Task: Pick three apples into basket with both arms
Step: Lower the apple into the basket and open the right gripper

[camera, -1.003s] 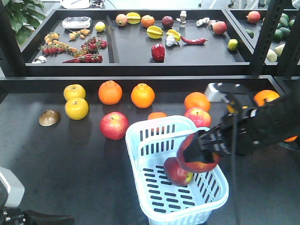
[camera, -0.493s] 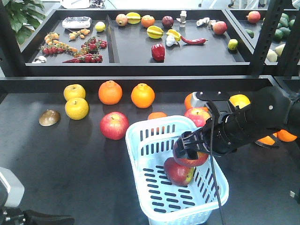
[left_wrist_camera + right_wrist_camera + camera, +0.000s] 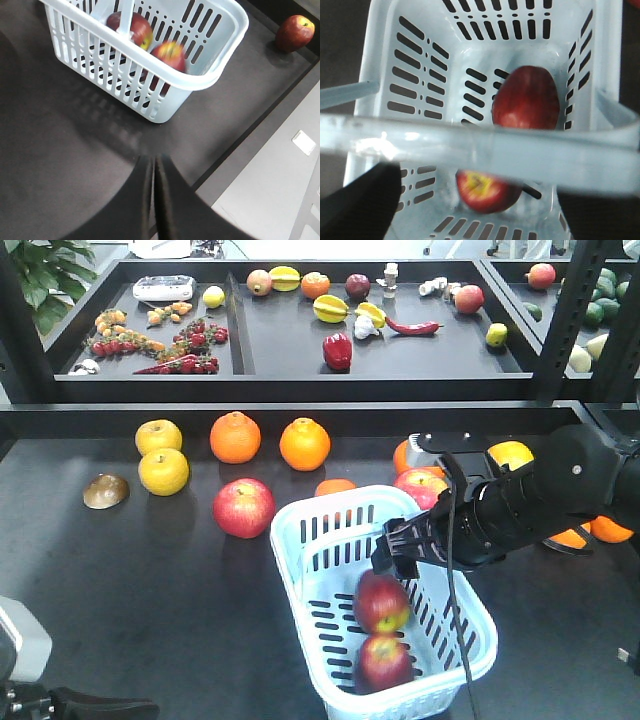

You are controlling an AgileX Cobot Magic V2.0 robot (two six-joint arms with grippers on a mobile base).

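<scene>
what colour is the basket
Pale blue basket, clearest in the exterior front-facing view.

Basket [image 3: 300,540]: pale blue moulded plastic, smooth with a slight sheen, slotted walls and floor; handle [image 3: 485,150] of the same plastic, glossy with highlights. Two apples inside [image 3: 382,602] [image 3: 385,662]: smooth, waxy, glossy skin. Table [image 3: 120,580]: dark, matt, finely textured, non-reflective. Right gripper [image 3: 397,551]: black, matt finish. Cable [image 3: 455,580]: black, smooth sheathing.

two apples [image 3: 382,602] lie in the basket [image 3: 300,530], a third apple [image 3: 243,507] left of it.
</scene>
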